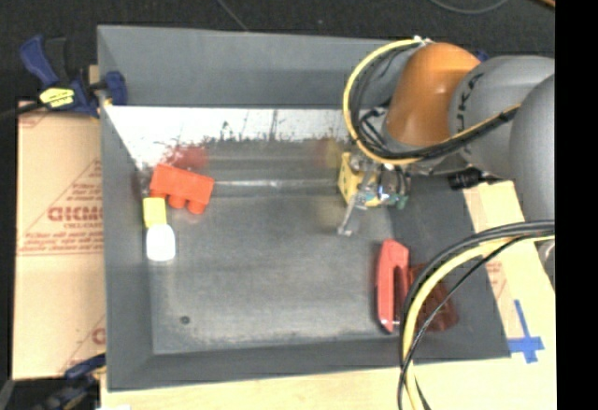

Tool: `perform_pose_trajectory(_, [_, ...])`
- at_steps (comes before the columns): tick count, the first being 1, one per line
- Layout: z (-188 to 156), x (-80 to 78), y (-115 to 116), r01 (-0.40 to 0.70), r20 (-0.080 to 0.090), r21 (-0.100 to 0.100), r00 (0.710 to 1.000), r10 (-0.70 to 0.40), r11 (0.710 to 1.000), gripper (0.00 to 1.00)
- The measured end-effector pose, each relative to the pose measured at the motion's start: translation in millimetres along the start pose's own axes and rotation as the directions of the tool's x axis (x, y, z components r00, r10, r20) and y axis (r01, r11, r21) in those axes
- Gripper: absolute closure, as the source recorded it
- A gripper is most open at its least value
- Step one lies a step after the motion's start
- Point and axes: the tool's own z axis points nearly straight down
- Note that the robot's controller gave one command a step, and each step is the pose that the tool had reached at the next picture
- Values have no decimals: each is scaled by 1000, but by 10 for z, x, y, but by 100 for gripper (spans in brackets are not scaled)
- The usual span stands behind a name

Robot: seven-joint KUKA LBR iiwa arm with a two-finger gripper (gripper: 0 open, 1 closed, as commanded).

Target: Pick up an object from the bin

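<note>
Station: grey metal bin (pixel 126 305), viewed from above; the arm (pixel 523 119) enters from 3 o'clock.

Gripper position: the gripper (pixel 353 217) hangs below the orange cover (pixel 425 100) at about 2 o'clock on the bin floor, over bare metal towards the right wall.

Gripper state: cannot be told, as the wrist and its cables (pixel 360 86) crowd the tip. Nothing is seen held.

Nearest item: a red elongated object (pixel 392 285), lying lengthwise at 4 o'clock on the floor, near the gripper towards its 5 o'clock and apart from it.

Other items: an orange toy brick (pixel 182 186) at 10 o'clock and a yellow-and-white cylinder (pixel 158 231) at 9 o'clock. The two lie just beside each other against the left wall, well apart from the gripper.

Task status: judged not begun, since every item rests on the floor.

Risk 1: a descent from the present spot would likely meet bare floor and come up empty, because nothing lies beneath the gripper.

Risk 2: the red object sits close to the right wall, so a closure along its length could slip off or push it against the slope.

Risk 3: the hanging cables hide the tip, so misalignment may go unnoticed.

Risk 4: the brick and cylinder lie so close that a grasp there could catch both or knock one away.
</note>
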Motion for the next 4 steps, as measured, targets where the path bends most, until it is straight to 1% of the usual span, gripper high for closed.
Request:
perform_pose_trajectory(1, [89, -106, -277, 234, 20, 1, 972, -234, 972, 100])
perform_pose_trajectory(2, [89, -106, -277, 233, 20, 1, 972, -233, 972, 100])
perform_pose_trajectory(3, [-138, -79, -278, 233, 12, -1, 972, -233, 973, 100])
perform_pose_trajectory(4, [-448, -117, -275, 232, 27, 1, 972, -232, 973, 100])
